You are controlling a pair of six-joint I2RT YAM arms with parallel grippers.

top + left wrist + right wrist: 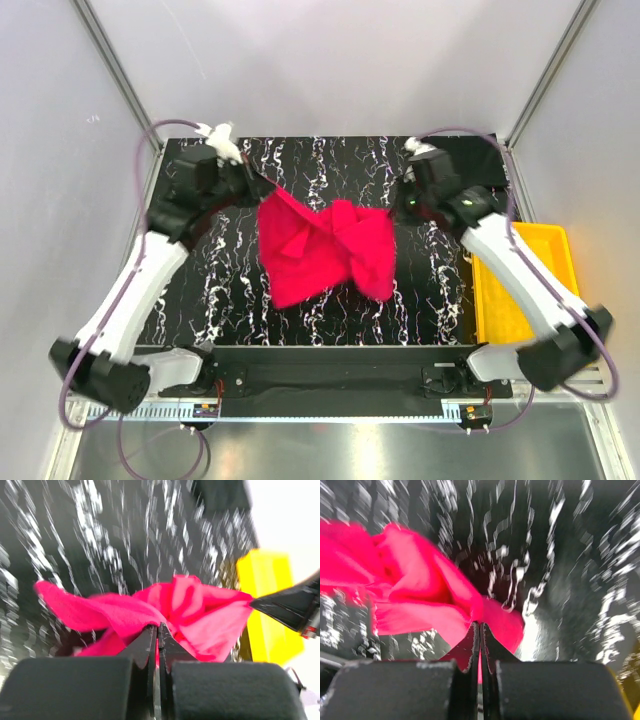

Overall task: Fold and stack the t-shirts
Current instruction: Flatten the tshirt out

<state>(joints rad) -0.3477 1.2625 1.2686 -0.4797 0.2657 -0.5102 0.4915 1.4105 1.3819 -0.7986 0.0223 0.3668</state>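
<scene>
Top external view: the left gripper [262,188] is smeared by motion blur; the right arm [520,265] covers part of the yellow tray [500,310]. Wrist views: the tabletop [100,540] veining is streaked and unsharp; the pinched edge of the red t-shirt [125,615] is concealed between the closed fingers [142,647]; which part of the garment is pinched cannot be told; the right wrist view cuts the tray off at its lower right corner.

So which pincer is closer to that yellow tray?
Right. The right pincer grips the red t-shirt on the side toward the yellow tray; the left pincer grips the opposite edge, the whole shirt between it and the tray.
</scene>
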